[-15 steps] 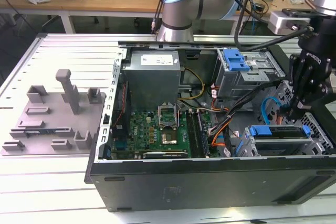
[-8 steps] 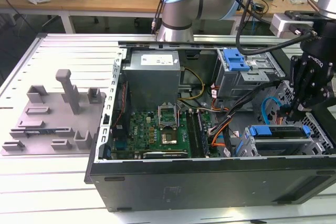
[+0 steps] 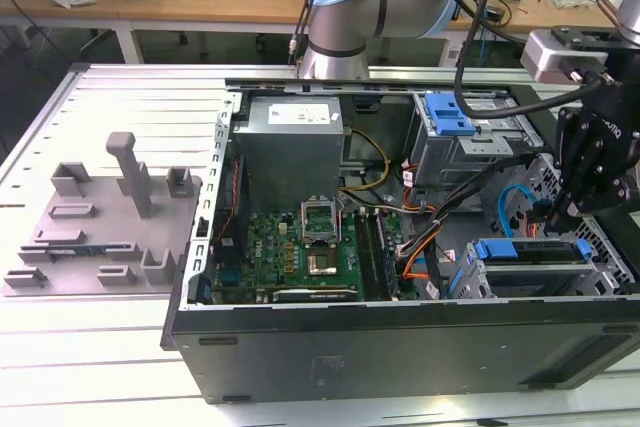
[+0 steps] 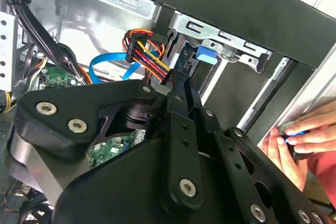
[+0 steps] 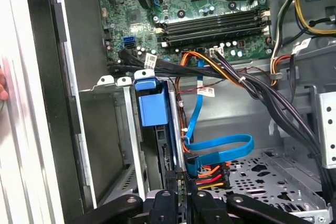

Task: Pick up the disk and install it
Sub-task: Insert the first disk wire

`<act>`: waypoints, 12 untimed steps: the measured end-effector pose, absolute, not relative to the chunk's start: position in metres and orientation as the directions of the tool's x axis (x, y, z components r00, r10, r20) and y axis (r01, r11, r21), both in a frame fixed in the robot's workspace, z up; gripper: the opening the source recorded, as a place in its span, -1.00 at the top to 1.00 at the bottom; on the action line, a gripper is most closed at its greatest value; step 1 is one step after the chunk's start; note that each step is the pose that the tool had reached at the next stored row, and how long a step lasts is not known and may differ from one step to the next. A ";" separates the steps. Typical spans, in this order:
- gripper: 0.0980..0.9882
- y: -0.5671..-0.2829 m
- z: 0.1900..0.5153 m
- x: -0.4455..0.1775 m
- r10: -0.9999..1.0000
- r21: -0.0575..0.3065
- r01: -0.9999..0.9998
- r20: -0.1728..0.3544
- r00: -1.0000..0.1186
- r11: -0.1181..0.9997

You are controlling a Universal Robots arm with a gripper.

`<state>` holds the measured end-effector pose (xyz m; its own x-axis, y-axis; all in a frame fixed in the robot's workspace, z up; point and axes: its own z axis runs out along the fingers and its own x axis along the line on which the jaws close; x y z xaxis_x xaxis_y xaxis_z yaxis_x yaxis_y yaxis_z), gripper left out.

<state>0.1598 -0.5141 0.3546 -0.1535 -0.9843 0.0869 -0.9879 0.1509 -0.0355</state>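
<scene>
The disk (image 3: 530,253), silver-grey with a bright blue carrier, stands on edge in the drive cage (image 3: 600,277) at the case's front corner, on the exterior view's right. In the first wrist view its blue carrier end (image 5: 152,103) sits between the cage rails, and its thin edge runs back to my gripper (image 5: 181,195). My gripper (image 3: 553,219) reaches down from above the cage, its fingers drawn close together on the disk's edge. In the second wrist view the gripper (image 4: 181,85) points at the disk's blue tab (image 4: 206,55).
The open computer case (image 3: 400,347) lies on a slatted white table. Bundled power and blue data cables (image 5: 215,150) crowd beside the cage. A second blue-framed bay (image 3: 450,112) sits at the back. A grey moulded tray (image 3: 100,227) rests on the exterior view's left. A person's hand (image 4: 299,140) is outside the case wall.
</scene>
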 end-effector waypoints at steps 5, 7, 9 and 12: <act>0.85 -0.517 0.355 0.160 -0.986 -0.034 -0.988 0.074 -0.152 0.149; 0.85 -0.517 0.355 0.160 -0.986 -0.034 -0.988 0.074 -0.152 0.149; 0.85 -0.517 0.355 0.160 -0.985 -0.033 -0.989 0.094 -0.148 0.145; 0.85 -0.516 0.355 0.160 -0.987 -0.031 -0.993 0.108 -0.120 0.117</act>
<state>0.1597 -0.5163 0.3548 -0.1201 -0.9869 0.1078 -0.9926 0.1174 -0.0311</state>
